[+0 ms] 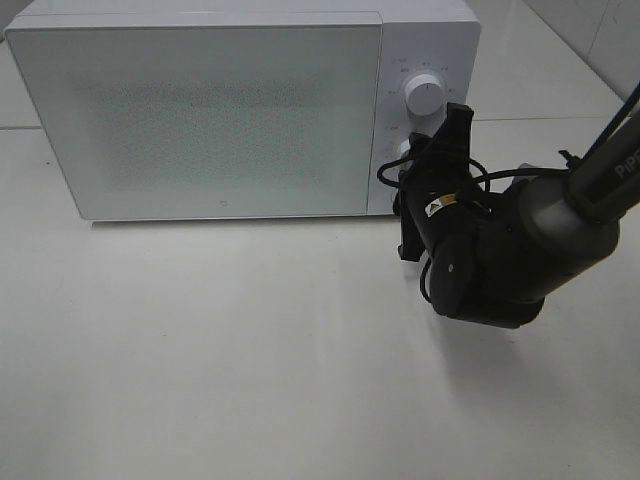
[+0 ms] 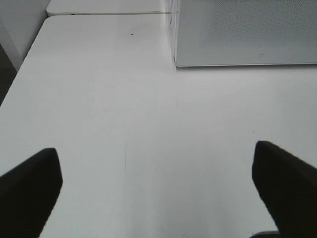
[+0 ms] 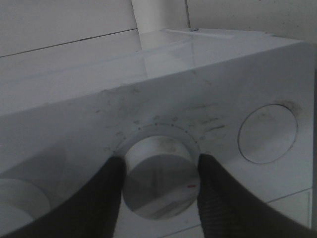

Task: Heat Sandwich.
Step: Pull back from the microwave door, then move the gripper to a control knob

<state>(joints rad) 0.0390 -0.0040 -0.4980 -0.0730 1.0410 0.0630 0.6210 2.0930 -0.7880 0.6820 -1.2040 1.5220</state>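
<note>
The dial [image 3: 159, 184] is seen clamped between the right gripper's [image 3: 161, 163] jaws only from its wrist view; the left gripper [image 2: 154, 150] is spread wide.

We put the microwave [image 1: 250, 12] on the table [image 1: 250, 380], at the 12 o'clock end in the high view, with its door [image 1: 200, 120] facing 6. The control panel [image 1: 440, 50] sits at 3 o'clock of the door. The upper knob [image 1: 424, 95] is on it, the lower knob [image 3: 158, 186] just toward 6 of that. The right gripper [image 3: 161, 173] comes in from 4 o'clock, fingers [image 3: 101, 198] either side of the lower knob, touching it. The left gripper [image 2: 158, 193] hangs over the table, with the microwave's front corner ahead of it.
</note>
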